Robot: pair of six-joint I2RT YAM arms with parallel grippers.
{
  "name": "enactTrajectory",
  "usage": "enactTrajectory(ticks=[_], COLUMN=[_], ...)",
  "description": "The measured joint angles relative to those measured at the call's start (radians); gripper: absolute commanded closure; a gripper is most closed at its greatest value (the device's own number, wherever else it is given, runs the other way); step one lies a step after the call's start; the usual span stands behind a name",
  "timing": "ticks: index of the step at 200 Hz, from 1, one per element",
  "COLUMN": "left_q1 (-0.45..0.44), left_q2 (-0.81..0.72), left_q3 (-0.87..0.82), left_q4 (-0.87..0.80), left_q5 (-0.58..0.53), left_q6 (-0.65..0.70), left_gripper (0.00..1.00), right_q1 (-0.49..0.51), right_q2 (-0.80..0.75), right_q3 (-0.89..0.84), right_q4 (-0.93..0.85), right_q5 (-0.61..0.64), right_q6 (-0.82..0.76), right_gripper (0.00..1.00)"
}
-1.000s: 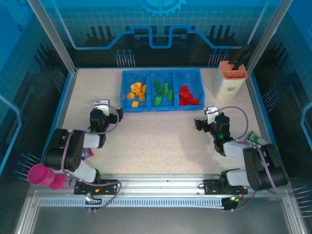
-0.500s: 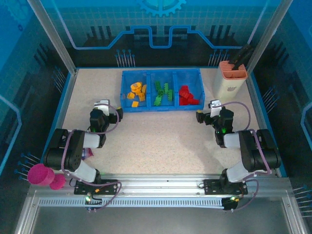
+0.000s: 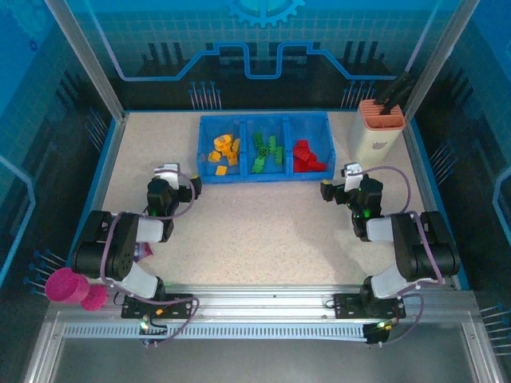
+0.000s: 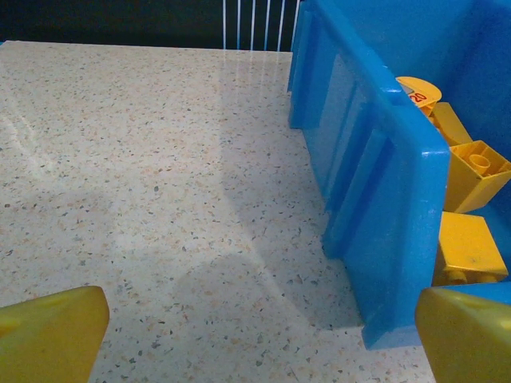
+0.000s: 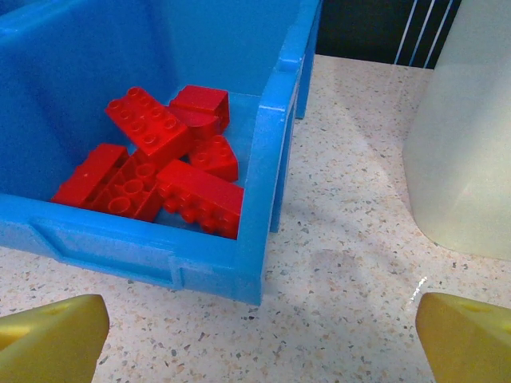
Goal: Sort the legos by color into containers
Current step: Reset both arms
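The blue tray (image 3: 263,178) stands at the back of the table with three compartments. Orange-yellow legos (image 3: 223,150) lie in the left one, green legos (image 3: 267,152) in the middle, red legos (image 3: 307,155) in the right. My left gripper (image 3: 168,171) rests low in front of the tray's left corner, open and empty (image 4: 263,335); the tray wall (image 4: 375,183) and yellow bricks (image 4: 471,171) sit to its right. My right gripper (image 3: 347,171) sits off the tray's right corner, open and empty (image 5: 263,335), facing the red bricks (image 5: 160,163).
A cream holder with an orange top (image 3: 377,132) stands right of the tray, close to the right gripper, its pale side (image 5: 467,136) in the right wrist view. A pink cup (image 3: 65,286) lies off the table's front left, beside the left arm's base.
The right arm folded back and its gripper shifted slightly toward the back of the table a second ago, then held still. The left arm has not moved.
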Motion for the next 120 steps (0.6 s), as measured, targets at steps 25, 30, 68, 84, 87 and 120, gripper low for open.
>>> enactTrajectory(ticks=[25,30,68,84,87,120], left_q1=[0.0,0.0,0.0,0.0,0.0,0.0], left_q2=[0.0,0.0,0.0,0.0,0.0,0.0], left_q3=[0.0,0.0,0.0,0.0,0.0,0.0], left_q4=[0.0,0.0,0.0,0.0,0.0,0.0], left_q5=[0.0,0.0,0.0,0.0,0.0,0.0], left_q6=[0.0,0.0,0.0,0.0,0.0,0.0], left_gripper=[0.01,0.01,0.01,0.0,0.01,0.01], right_q1=[0.0,0.0,0.0,0.0,0.0,0.002], right_q2=[0.0,0.0,0.0,0.0,0.0,0.0], right_q3=[0.0,0.0,0.0,0.0,0.0,0.003], right_q4=[0.0,0.0,0.0,0.0,-0.001,-0.006], right_q5=[0.0,0.0,0.0,0.0,0.001,0.005], right_q6=[0.0,0.0,0.0,0.0,0.0,0.0], right_gripper=[0.0,0.0,0.0,0.0,0.0,0.0])
